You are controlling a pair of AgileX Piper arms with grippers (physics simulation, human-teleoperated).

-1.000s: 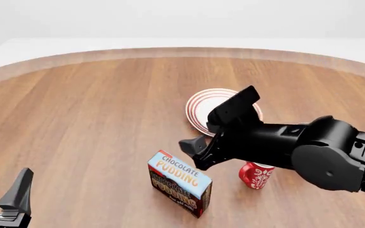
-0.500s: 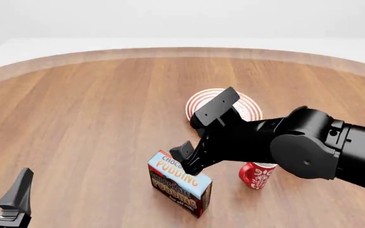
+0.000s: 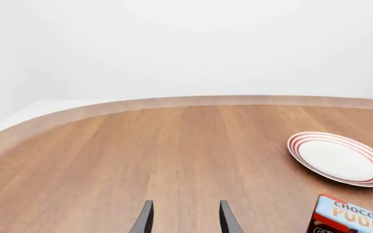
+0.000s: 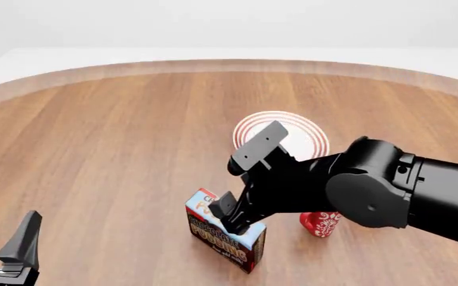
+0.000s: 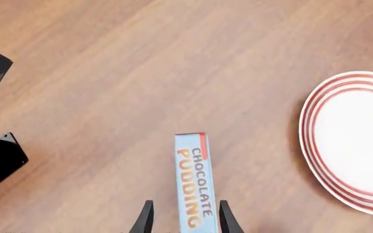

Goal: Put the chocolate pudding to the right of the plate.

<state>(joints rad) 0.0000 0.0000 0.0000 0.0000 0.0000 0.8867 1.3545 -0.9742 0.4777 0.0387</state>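
The chocolate pudding [image 4: 217,237] stands upright on the wood near the front, its light blue top mostly covered by my right gripper [image 4: 231,215]. In the right wrist view the carton's top [image 5: 195,187] runs between the fingers of that gripper [image 5: 184,221], which is open and straddles it. The plate [image 4: 315,138], white with red rings, lies just behind the carton and is partly hidden by the right arm. It also shows in both wrist views: plate [image 5: 355,141], plate [image 3: 339,158]. My left gripper [image 4: 2,233] stays open at the front left, far from the carton [image 3: 351,218].
A red patterned mug [image 4: 321,223] stands to the right of the carton, under the right arm. The round wooden table's edge [image 4: 229,62] curves across the back. Bare wood spreads over the left half.
My right gripper has swung down and to the left, from above the plate to over the carton's top. The left gripper, the carton, the mug and the plate have not moved.
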